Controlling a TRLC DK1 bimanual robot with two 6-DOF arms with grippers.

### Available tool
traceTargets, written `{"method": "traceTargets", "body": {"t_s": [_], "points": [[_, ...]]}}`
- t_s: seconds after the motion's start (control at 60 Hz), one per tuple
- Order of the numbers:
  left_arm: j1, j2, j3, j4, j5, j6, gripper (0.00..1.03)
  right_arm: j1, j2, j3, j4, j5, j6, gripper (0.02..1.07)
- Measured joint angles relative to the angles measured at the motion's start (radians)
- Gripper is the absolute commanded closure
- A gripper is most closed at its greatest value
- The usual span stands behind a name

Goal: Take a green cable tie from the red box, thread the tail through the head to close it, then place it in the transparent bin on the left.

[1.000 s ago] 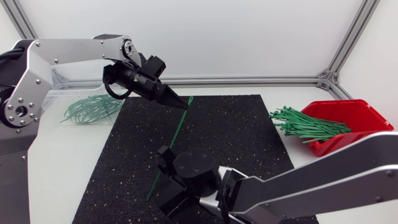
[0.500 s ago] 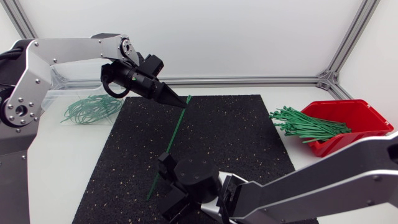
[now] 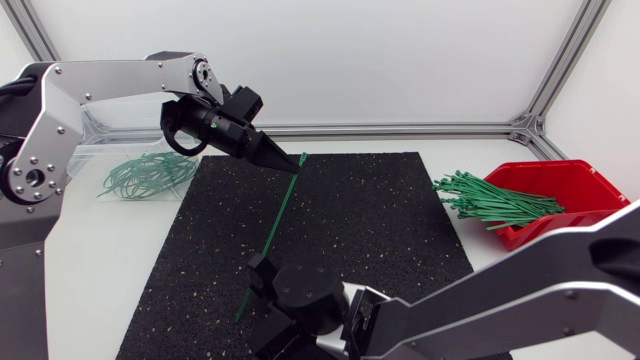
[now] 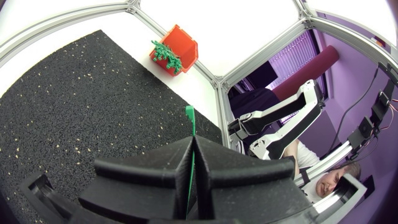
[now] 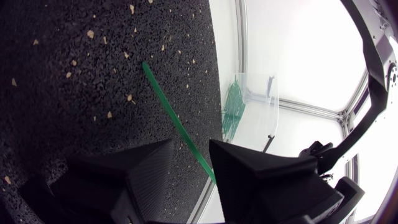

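Tie (image 3: 283, 215) spans the mat (image 3: 390, 220): left gripper (image 3: 290, 165) clamps its head end at the far edge, while the tail runs between the right gripper's (image 5: 191, 144) parted fingers near the front edge. An off-centre squeeze could flick the tail free. Open mat lies toward the box (image 3: 575, 185); the bin (image 5: 256, 99) sits beside the left arm.

The right half of the mat (image 3: 390, 220) lies bare and passable. Across its left half the green tie (image 3: 279, 222) runs straight from the left gripper (image 3: 297, 166), upper left, to the right gripper (image 3: 258, 295), lower middle. The red box (image 3: 590, 185) blocks the right edge.
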Motion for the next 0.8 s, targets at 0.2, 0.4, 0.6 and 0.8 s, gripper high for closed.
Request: {"method": "traceTargets", "body": {"t_s": [0.2,0.4,0.6,0.8], "points": [[0.0,0.012,0.0,-0.02,0.0,0.022,1.0,0.012,0.025,0.013,0.027,0.0,0.0,0.89],[0.0,0.021,0.003,-0.04,0.0,0.044,1.0,0.016,0.04,0.015,0.04,0.0,0.0,0.94],[0.0,0.023,0.006,-0.06,0.0,0.066,1.0,0.036,0.045,0.031,0.05,0.011,0.0,0.94],[0.0,0.028,0.006,-0.066,0.0,0.072,1.0,0.067,0.065,0.044,0.059,0.023,0.0,0.94]]}}
